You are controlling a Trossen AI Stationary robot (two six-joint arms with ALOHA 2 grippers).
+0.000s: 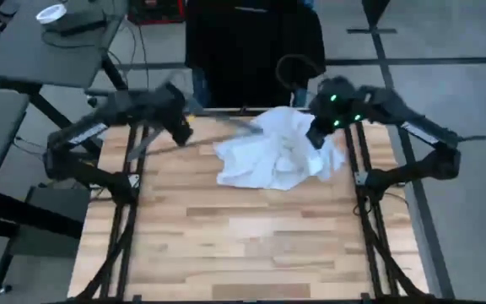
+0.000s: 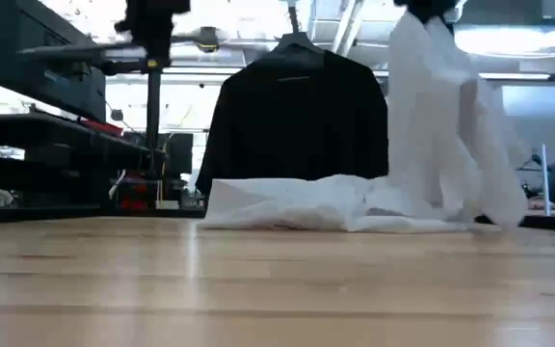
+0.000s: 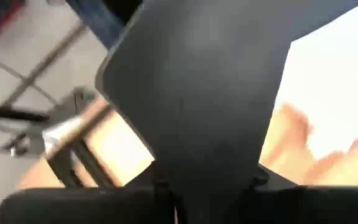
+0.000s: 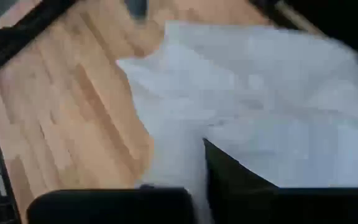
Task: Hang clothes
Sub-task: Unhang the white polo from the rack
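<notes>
Right claw (image 1: pixel 317 133) of mine is clamped fully shut on the white top (image 1: pixel 278 156), pinching a bunch of cloth at the garment's far right side and holding it up off the table (image 1: pixel 251 245). From table height, that raised part hangs as a tall limp column from the claw down to the wood, while the other part of the white top lies crumpled flat across the far middle of the table. From my right wrist, the cloth (image 4: pixel 260 106) spreads out in folds over the boards just past my fingers.

Over on the other side, my left claw (image 1: pixel 180 128) hovers above the far left part of the table, apart from the white top. Its fingers are only a little way apart. A thin dark hanger (image 1: pixel 171 139) shows blurred at that claw, slanting over the wood, and I have hold of it. My left wrist camera is mostly filled by a dark shape close to the lens, too blurred to name.

Beyond the far edge of the table, the black top (image 2: pixel 297 120) hangs upright on a hanger, spread wide, behind the white heap.
</notes>
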